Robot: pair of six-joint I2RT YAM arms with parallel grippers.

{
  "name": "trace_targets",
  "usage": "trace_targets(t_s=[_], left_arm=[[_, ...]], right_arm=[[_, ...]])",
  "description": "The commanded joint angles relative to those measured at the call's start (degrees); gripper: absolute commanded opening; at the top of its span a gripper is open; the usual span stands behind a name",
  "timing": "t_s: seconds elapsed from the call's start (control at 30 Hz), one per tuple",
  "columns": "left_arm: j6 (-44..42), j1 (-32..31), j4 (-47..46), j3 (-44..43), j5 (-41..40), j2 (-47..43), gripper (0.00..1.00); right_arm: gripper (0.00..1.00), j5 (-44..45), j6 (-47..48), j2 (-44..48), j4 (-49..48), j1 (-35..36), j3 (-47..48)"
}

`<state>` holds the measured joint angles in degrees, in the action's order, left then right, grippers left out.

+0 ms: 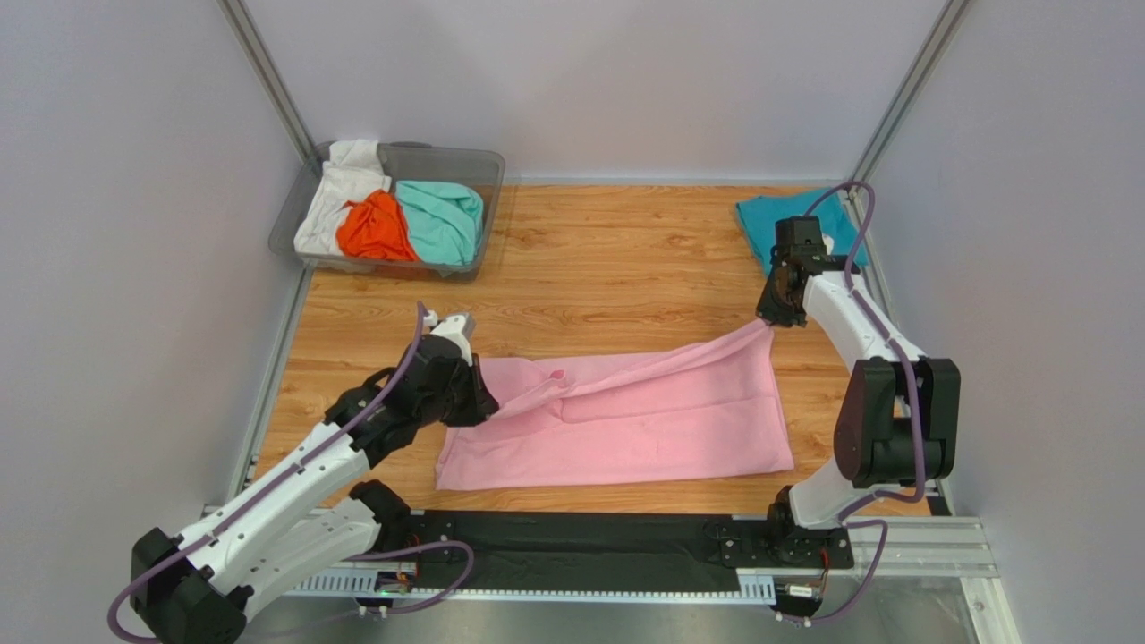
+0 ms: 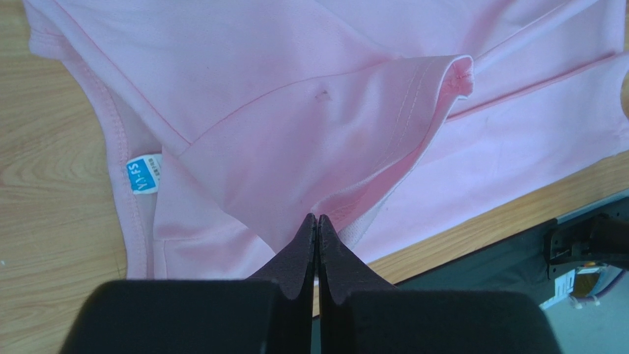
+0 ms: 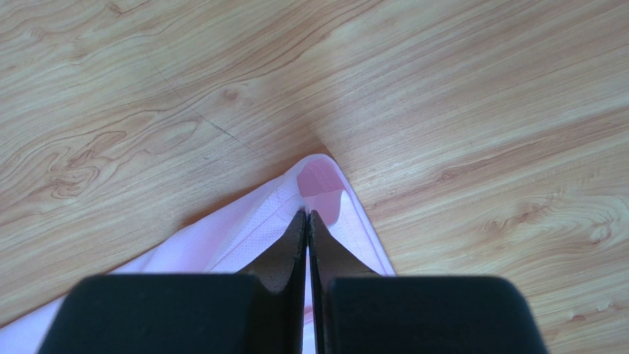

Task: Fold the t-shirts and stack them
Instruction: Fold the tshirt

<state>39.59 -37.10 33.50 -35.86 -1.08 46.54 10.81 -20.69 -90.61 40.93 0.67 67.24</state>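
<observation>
A light pink t-shirt lies spread on the wooden table, folded lengthwise, its small blue neck label at the left. My left gripper is shut on the shirt's left edge; in the left wrist view its tips pinch a pink fold. My right gripper is shut on the shirt's far right corner and holds it lifted; the right wrist view shows the corner pinched above bare wood. A teal-blue t-shirt lies folded at the back right. Orange, mint-green and white shirts sit in a bin.
A clear plastic bin stands at the back left. A black mat and a metal rail run along the near table edge. Grey walls close in both sides.
</observation>
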Motion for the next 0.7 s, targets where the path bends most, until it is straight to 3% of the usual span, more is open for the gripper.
trace_targets(t_s=[0.0,0.13,0.23,0.27,0.3,0.37,0.47,0.5,0.53,0.6,0.67], left_arm=[[1.54,-0.60,2.01,1.05,0.73,-1.72,0.00],[2.50,-0.95,3.41,3.86,2.75,-2.33,0.00],[3.30,-0.95,6.05,5.44,3.72,-2.86,0.00],[3.99,-1.04,7.01,5.88,4.33,-3.12,0.06],[4.52,-1.13,7.28,6.41,4.86,-3.65,0.21],[5.31,-1.48,7.28,7.64,7.83,-4.35,0.27],[6.19,-2.09,8.34,8.43,10.30,-6.46,0.50],[6.28,-2.27,8.43,8.61,11.18,-7.68,0.70],[6.63,-2.36,8.69,8.52,11.71,-8.22,0.81],[6.81,-2.36,8.87,8.35,11.28,-9.97,1.00],[6.55,-2.45,9.22,7.47,10.66,-10.16,1.00]], right_arm=[[0.00,0.18,0.83,2.80,-0.15,-0.14,-1.50],[0.01,0.97,0.56,3.86,-0.23,-0.23,-3.69],[0.09,2.28,-0.05,4.65,-0.32,-0.14,-6.06],[0.16,3.51,-0.84,5.00,-0.23,-0.14,-7.55],[0.21,4.04,-1.37,5.26,-0.15,-0.14,-8.26],[0.26,5.70,-2.94,6.58,0.03,-0.23,-9.84],[0.34,6.86,-4.36,8.60,0.82,-0.05,-11.87],[0.37,6.94,-4.45,9.13,1.34,-0.23,-11.96],[0.51,6.60,-4.36,9.92,1.44,-0.14,-11.87],[0.62,4.75,-4.62,11.06,2.66,-0.05,-11.00],[0.70,4.05,-5.06,11.94,3.54,-0.14,-10.38]])
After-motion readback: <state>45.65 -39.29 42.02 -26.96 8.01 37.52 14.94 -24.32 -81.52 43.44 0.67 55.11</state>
